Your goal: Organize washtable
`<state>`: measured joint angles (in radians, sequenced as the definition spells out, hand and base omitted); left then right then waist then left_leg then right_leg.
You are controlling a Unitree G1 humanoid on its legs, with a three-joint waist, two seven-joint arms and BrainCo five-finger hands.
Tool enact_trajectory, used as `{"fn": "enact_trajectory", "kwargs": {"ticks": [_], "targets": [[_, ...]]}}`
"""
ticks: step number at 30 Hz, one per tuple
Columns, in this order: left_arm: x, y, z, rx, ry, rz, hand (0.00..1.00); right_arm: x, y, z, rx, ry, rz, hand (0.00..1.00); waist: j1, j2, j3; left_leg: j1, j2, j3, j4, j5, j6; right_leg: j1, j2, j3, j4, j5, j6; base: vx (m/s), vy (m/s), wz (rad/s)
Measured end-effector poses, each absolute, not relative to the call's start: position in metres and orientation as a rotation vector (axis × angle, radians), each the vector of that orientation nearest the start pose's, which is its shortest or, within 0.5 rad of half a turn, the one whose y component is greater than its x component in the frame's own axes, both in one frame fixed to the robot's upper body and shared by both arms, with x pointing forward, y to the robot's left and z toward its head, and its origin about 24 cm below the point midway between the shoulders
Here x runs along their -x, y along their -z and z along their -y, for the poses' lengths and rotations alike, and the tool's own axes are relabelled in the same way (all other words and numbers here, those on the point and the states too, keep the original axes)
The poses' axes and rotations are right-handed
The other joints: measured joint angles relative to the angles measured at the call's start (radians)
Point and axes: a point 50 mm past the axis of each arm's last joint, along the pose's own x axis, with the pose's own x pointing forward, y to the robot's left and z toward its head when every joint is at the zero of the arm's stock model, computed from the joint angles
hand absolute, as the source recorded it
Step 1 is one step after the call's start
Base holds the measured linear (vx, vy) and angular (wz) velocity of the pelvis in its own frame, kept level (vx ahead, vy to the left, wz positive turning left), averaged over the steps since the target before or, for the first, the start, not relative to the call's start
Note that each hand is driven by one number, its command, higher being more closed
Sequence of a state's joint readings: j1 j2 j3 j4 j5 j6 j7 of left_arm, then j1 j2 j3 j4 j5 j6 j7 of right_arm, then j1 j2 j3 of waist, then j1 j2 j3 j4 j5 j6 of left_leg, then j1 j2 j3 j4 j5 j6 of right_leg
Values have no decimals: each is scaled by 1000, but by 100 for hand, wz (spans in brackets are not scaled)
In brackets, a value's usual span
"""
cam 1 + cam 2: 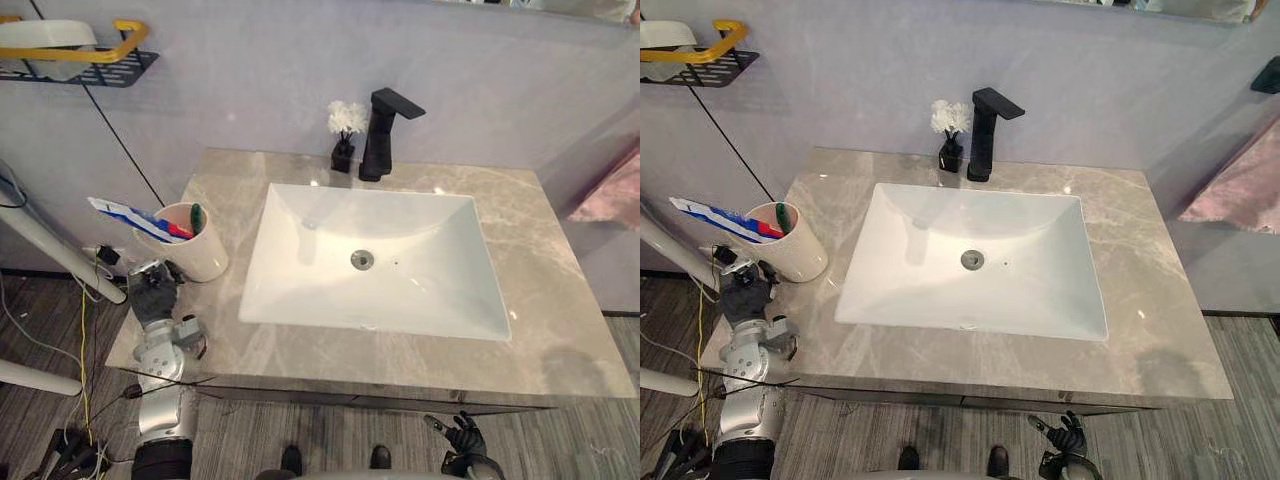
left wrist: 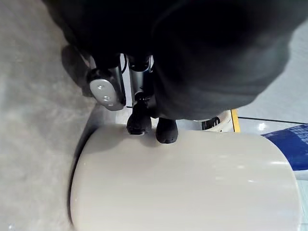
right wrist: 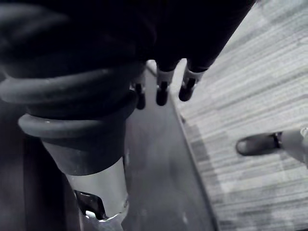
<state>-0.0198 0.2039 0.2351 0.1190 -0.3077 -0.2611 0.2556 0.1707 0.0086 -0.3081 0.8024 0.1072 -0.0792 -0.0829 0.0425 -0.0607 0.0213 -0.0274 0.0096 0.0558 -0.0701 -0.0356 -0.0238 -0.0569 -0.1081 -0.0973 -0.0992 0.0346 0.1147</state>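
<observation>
Washtable: grey marble-look counter (image 1: pixel 560 330) with a white rectangular sink (image 1: pixel 420 260) set in its middle.
Back edge: matte black angular faucet (image 1: pixel 380 135) at upper centre of the frame, and a small black vase of white flowers (image 1: pixel 345 140) just beside it on the left.
Cup: a cream plastic tumbler (image 1: pixel 195 250) stands upright on the counter's left part, close to the left edge and well apart from the faucet.
Contents: a blue, white and red toothpaste tube (image 1: pixel 130 213) leans out toward the left; a green toothbrush (image 1: pixel 196 215) sits inside.
Left hand: the left hand (image 1: pixel 153 290) is at the cup's near side, lower left of the frame. Its dark fingertips (image 2: pixel 167 132) rest against the cup's wall, the thumb (image 2: pixel 107 89) stands off it, and nothing is clasped.
Right hand: the right hand (image 1: pixel 465 438) hangs below the counter's front edge at lower right, fingers loose and empty.
Done so far: by my reading, paste and brush are already gathered in the cup, and no loose item lies on the counter.
Left to do: probably moving the cup to a tidier spot, which needs a proper grasp first.
</observation>
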Motion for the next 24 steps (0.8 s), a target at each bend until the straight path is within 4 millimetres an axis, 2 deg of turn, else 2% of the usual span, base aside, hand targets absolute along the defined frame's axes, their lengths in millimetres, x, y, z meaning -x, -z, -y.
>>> {"fn": "enact_trajectory", "kwargs": {"ticks": [14, 24], "targets": [[-245, -72, -278, 102, -583, 256, 100, -108, 139, 217, -163, 492, -860, 0, -3, -2, 29, -19, -6, 28, 3, 0, 1, -36, -2, 46, -3, 22, 1, -30, -6, -9], [-235, -71, -278, 83, -554, 256, 100, -108, 139, 217, -164, 493, -860, 0, -13, -5, 32, -12, -11, 13, 9, 1, 3, -17, -7, 30, 0, 22, 1, -6, -5, 3]]}}
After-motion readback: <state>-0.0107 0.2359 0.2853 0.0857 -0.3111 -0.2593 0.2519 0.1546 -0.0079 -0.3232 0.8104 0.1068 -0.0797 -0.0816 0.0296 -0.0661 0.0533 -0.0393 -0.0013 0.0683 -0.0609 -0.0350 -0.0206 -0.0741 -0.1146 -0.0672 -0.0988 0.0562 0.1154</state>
